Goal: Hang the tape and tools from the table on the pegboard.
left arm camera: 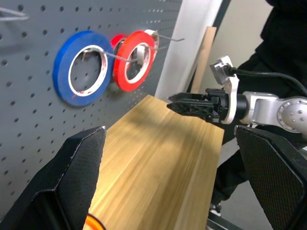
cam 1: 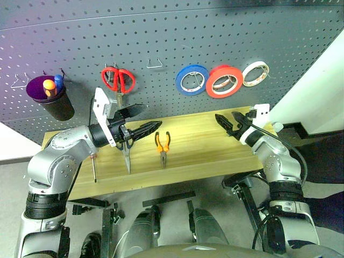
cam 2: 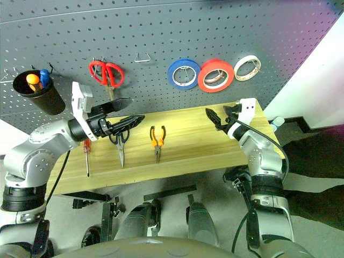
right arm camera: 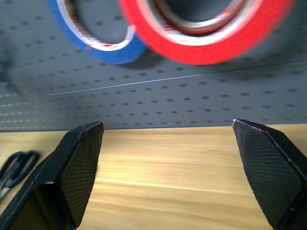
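With the tape point(cam 1: 224, 81) hung on the pegboard point(cam 1: 172, 37), both grippers, left point(cam 1: 141, 121) and right point(cam 1: 224, 121), hover wide open, empty. Your pliers point(cam 1: 163, 147) and scissors point(cam 1: 126, 151) lie flat on the surface point(cam 1: 204, 145), awaiting pickup.

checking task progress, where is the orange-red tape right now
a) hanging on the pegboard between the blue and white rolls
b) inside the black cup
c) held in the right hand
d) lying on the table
a, the tape hangs on the pegboard between the blue roll and the white roll, while the right hand is open and holds nothing.
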You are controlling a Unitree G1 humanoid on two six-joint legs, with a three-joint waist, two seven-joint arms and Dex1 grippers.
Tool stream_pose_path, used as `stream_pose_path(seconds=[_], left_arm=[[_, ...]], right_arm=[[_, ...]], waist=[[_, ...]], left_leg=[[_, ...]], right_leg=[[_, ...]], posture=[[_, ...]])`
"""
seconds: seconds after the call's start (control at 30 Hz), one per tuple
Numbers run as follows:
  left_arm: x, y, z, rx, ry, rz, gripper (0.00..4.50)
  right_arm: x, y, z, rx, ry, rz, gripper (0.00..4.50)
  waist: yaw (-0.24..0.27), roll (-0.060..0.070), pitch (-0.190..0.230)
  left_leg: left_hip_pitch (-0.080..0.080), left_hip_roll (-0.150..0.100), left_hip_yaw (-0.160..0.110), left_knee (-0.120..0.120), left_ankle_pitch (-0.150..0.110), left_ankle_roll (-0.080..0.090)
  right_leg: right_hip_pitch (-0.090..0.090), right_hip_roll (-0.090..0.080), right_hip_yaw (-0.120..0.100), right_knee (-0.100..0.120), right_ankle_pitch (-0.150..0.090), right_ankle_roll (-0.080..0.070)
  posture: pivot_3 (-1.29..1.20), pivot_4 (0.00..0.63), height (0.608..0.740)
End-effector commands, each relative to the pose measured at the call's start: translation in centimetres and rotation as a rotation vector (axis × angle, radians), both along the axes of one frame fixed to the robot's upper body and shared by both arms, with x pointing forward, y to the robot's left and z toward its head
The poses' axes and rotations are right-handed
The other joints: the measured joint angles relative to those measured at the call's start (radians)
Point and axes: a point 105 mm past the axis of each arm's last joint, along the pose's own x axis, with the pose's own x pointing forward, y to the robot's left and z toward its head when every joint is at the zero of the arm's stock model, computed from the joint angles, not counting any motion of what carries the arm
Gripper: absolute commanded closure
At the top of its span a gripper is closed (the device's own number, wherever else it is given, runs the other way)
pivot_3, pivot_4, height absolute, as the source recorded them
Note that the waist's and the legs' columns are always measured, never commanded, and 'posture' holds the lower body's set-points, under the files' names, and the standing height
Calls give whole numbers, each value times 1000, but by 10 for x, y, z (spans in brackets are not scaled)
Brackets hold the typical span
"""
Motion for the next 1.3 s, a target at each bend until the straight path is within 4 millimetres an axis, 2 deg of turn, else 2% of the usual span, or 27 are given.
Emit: stream_pose_path(seconds=[0.03, 0.2, 0.37, 0.57, 0.77, 1.0, 1.3], left_arm=[[-6, 13, 14, 16, -72, 50, 0], [-13, 28, 12, 40, -58, 107, 0], [-21, 39, 11, 58, -43, 151, 0], [-32, 50, 8, 69, -16, 196, 0], [-39, 46, 4, 72, -2, 203, 0], [-44, 49, 3, 78, 12, 215, 0], [-52, 53, 3, 87, 34, 219, 0]], right_arm=[[2, 14, 19, 7, -58, 27, 32], [2, 42, 10, 19, -21, 88, 32], [-4, 73, -3, 40, 21, 148, 32], [-15, 99, -14, 66, 64, 187, 32], [-26, 114, -22, 39, 96, 218, 32], [-39, 119, -33, -30, 133, 205, 32], [-48, 129, -35, -36, 160, 203, 32]], waist=[[4, 0, 0], [21, 0, 1], [38, 0, 2], [55, 1, 4], [57, -1, 14], [55, -2, 39], [50, -3, 82]], left_leg=[[0, 0, 0, 0, 0, 0], [0, 0, 0, -1, 0, 0], [0, 0, 0, -3, 0, 0], [0, 0, 0, -6, -1, 0], [0, 0, 0, -10, -1, 0], [-2, 0, 0, -15, -1, 0], [-7, 0, 1, -18, -1, 0]], right_leg=[[0, 0, 0, 0, 0, 0], [-1, -1, 0, -1, 0, 0], [-1, -1, 0, -2, 0, 0], [-1, -2, 0, -5, 0, -1], [-2, -3, 1, -8, 0, -1], [-6, -4, 1, -9, -2, -4], [-14, -5, 0, -12, -2, -4]], posture=[[-47, 221, 740], [-13, 233, 740], [24, 246, 740], [47, 264, 740], [54, 300, 740], [57, 343, 740], [60, 390, 740]])
